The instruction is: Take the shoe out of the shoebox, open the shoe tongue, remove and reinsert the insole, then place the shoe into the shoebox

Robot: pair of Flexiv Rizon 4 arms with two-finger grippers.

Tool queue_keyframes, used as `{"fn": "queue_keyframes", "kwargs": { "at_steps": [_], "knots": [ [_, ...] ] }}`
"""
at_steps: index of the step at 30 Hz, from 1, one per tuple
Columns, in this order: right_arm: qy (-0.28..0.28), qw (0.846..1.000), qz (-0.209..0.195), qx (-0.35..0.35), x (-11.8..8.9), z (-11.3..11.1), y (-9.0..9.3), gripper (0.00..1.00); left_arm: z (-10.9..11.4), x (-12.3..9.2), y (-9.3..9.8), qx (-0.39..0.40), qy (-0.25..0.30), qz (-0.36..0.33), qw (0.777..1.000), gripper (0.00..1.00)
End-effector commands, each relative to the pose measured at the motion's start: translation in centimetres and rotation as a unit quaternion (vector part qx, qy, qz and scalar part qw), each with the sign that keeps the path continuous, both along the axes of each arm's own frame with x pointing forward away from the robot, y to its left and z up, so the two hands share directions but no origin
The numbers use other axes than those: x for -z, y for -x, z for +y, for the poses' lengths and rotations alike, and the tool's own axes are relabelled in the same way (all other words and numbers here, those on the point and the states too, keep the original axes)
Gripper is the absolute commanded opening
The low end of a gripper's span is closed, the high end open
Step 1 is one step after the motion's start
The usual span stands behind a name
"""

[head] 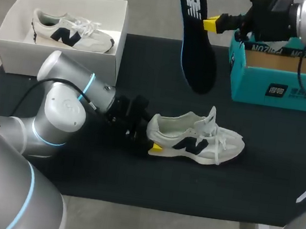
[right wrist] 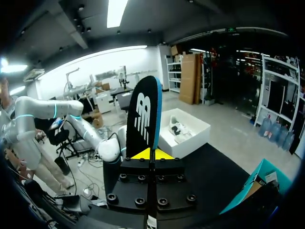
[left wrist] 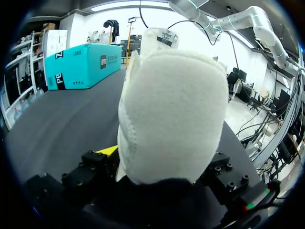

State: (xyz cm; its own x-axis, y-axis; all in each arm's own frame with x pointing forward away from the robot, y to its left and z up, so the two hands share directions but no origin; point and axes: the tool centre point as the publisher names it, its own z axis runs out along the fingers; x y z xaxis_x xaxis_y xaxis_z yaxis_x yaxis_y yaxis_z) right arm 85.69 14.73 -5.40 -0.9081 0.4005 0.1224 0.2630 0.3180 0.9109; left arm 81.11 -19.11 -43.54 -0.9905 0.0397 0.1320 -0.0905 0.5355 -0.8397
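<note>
We see a black mat (head: 133,174) spread over a table top. Grey floor shows in a band beyond the mat's far edge and another along its near edge, evenly lit.

Bright, even overhead light. White suede sneaker (head: 195,138) near washed out against matte black desk mat (head: 132,180). Faint soft shadow just under sneaker. Left wrist view: strong white glare behind sneaker heel.
</note>
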Motion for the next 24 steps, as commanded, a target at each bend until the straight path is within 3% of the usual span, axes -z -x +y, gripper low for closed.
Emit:
{"fn": "queue_keyframes", "kwargs": {
  "at_steps": [1, 8, 12, 18, 24],
  "knots": [
    [-0.020, 1.000, -0.001, 0.006, -0.2, 0.3, 0.8, 0.00, -0.1, 0.3, -0.1, 0.000, -0.001, 0.000, 1.000, 0.00],
    [-0.065, 0.996, 0.048, 0.028, -2.1, 0.8, 7.1, 0.00, -0.1, 0.3, -0.1, 0.000, -0.001, 0.000, 1.000, 0.00],
    [-0.064, 0.994, 0.063, 0.056, -2.7, 0.6, 10.2, 0.00, -0.1, 0.3, -0.1, 0.000, -0.001, 0.000, 1.000, 0.00],
    [-0.076, 0.990, 0.062, 0.097, -3.4, 0.9, 13.5, 0.00, -0.1, 0.3, -0.1, 0.000, -0.001, 0.000, 1.000, 0.00],
    [-0.085, 0.987, 0.070, 0.115, -4.1, 1.3, 15.5, 0.00, -0.1, 0.3, -0.1, 0.000, -0.001, 0.000, 1.000, 0.00]
  ]
}}
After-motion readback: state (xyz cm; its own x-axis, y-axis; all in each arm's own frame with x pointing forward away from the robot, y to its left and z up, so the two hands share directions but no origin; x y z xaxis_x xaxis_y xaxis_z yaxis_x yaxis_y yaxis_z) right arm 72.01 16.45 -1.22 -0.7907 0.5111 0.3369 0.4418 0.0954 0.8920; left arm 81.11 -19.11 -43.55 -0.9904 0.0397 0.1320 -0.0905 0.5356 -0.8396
